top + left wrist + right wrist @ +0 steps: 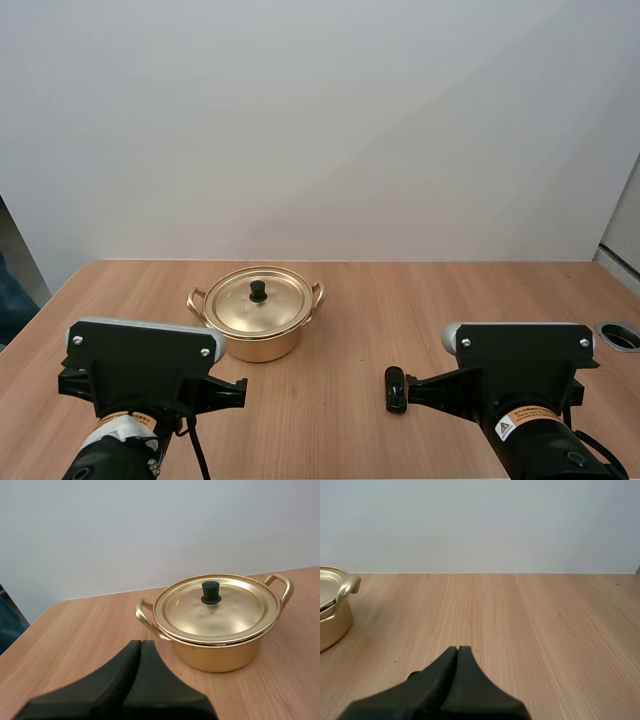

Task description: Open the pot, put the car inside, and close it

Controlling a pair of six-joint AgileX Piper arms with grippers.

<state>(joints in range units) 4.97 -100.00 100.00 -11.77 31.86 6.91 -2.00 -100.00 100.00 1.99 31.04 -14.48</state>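
Observation:
A gold pot (258, 330) with two side handles stands upright left of the middle of the table, toward the back. Its lid (216, 607) is on, with a black knob (210, 591) in the centre. A small black object, likely the car (396, 389), lies on the wood to the right of the pot, just left of my right arm (520, 375). My left gripper (141, 643) is shut on nothing, a short way in front of the pot's left handle. My right gripper (457, 648) is also shut and empty. It hovers over bare wood with the pot (332, 607) off to its side.
The wooden table (400, 300) ends at a plain white wall behind the pot. A grey round opening (620, 335) sits at the table's right edge. Something blue (10, 300) lies beyond the left edge. Bare wood stretches to the right of the pot.

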